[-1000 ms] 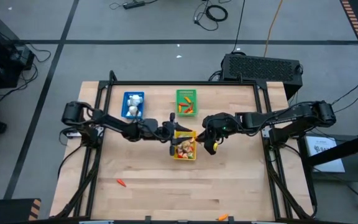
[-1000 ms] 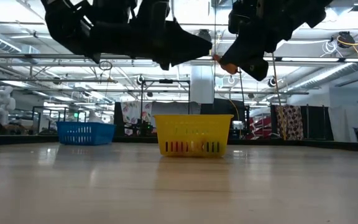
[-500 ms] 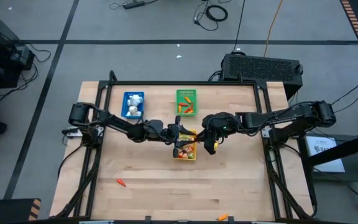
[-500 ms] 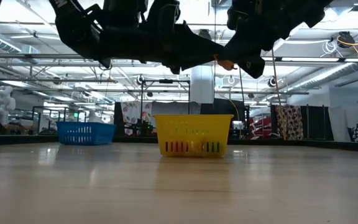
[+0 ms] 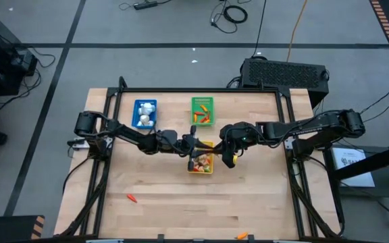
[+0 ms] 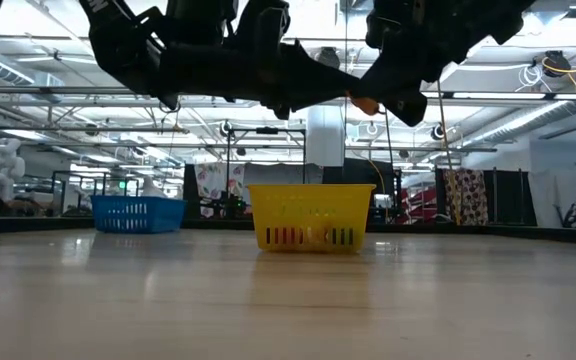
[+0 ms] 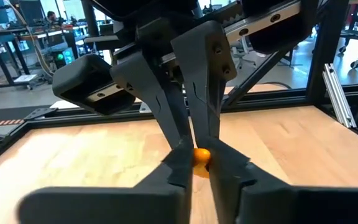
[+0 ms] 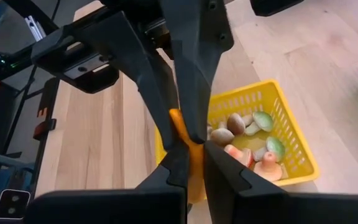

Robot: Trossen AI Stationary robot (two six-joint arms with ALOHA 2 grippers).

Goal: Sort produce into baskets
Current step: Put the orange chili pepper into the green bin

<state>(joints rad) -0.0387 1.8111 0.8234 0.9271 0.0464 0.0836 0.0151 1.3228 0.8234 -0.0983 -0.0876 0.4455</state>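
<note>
**Operator:** Above the yellow basket (image 5: 202, 162), what is each arm holding, and why so high?

**Technician:** The right gripper (image 5: 232, 156) sits over that basket's right edge, raised clear of the rim. Its jaws are closed on an orange piece (image 8: 180, 124), pinched near the tips. The left gripper (image 5: 196, 145) reaches in from the other side and faces the right one, above the basket's far edge, right of centre. Its own camera shows both grippers' jaws meeting around one orange piece (image 7: 201, 156). I judge this a transfer between arms, staged over the basket so a dropped piece lands inside rather than on the bench (image 5: 154, 196).

**Operator:** Is the left gripper gripping, or only touching?

**Technician:** Its jaws are drawn nearly together with the orange piece between the tips; I read that as gripping, though how firmly cannot be told.

**Operator:** Where is the remaining produce?

**Technician:** Mixed pieces fill the yellow basket. White pieces lie in the blue basket (image 5: 144, 113) and orange-red ones in the green basket (image 5: 202, 111), both at the bench's far side. One stray carrot (image 5: 132, 198) lies near the front left, another orange piece (image 5: 242, 235) at the front edge.

**Operator:** Risk?

**Technician:** Releasing before the other jaws hold securely could drop the piece.
</note>
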